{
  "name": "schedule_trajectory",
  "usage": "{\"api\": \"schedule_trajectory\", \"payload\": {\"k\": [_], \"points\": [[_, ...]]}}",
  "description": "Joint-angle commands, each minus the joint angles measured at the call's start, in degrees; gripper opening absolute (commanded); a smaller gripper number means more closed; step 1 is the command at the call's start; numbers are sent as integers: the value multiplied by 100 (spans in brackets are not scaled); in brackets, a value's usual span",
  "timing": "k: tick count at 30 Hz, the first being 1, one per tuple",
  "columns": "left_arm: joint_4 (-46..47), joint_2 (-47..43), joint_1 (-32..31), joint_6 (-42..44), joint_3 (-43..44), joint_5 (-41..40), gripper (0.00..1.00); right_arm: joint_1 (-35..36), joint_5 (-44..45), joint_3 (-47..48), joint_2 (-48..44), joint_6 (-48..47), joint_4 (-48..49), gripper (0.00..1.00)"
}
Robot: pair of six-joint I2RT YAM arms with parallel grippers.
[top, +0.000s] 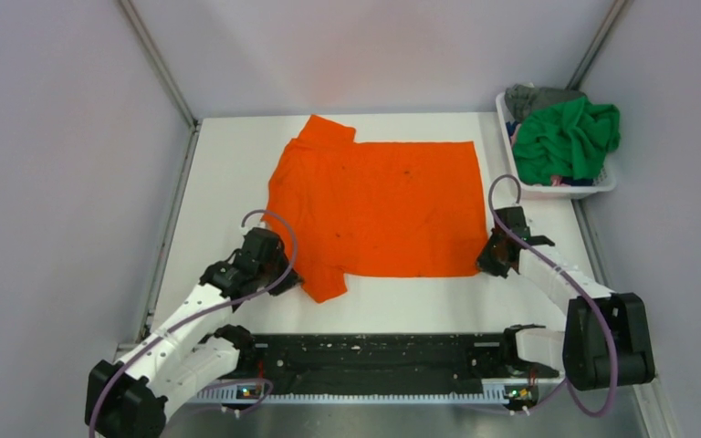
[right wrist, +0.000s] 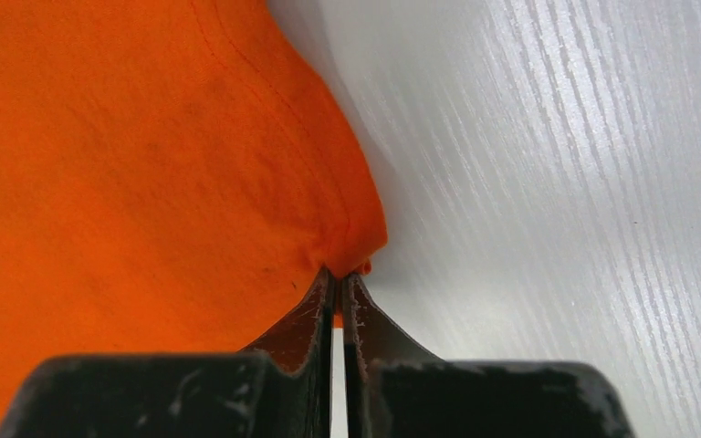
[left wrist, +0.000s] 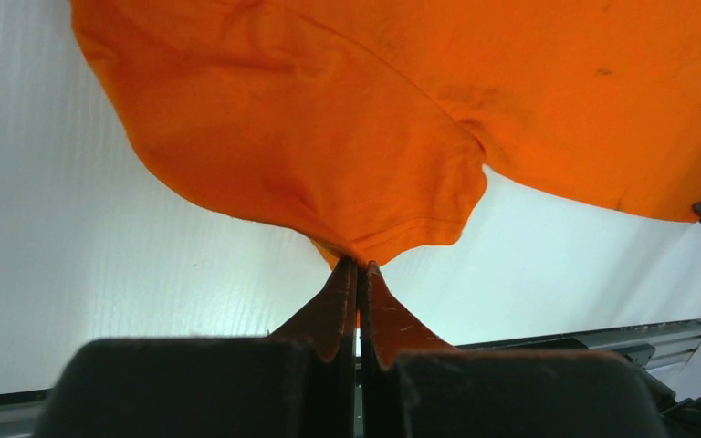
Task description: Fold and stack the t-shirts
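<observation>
Since the orange shirt [top: 379, 205] lies spread flat on the counter [top: 228, 164], light, limp and likely to sag, its near corners look the best holds. From above, the left arm [top: 203, 301] reaches the near sleeve and the right arm [top: 548, 274] the near hem corner. A basket [top: 607, 187] at the far right holds a green shirt [top: 566, 137] and a grey shirt [top: 534, 94], well apart and probably no obstacle. At the left wrist, the left fingers [left wrist: 336, 306] are clenched on the sleeve's hem. At the right wrist, the right fingers [right wrist: 315, 315] pinch the hem corner.
</observation>
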Motion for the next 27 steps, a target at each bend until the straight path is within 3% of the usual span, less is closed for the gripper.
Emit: {"api": "schedule_trajectory", "payload": {"k": [1, 7, 16, 27], "points": [[405, 132, -13, 104, 440, 42, 0, -42, -201, 105, 133, -189, 87, 0], [624, 452, 1, 260, 791, -137, 0, -47, -679, 644, 216, -351, -94, 0], [865, 1382, 429, 704, 1983, -569, 0, -40, -569, 1524, 595, -567, -290, 0], [1437, 2645, 1472, 1106, 2970, 258, 0, -78, -106, 2592, 1226, -513, -437, 0]]}}
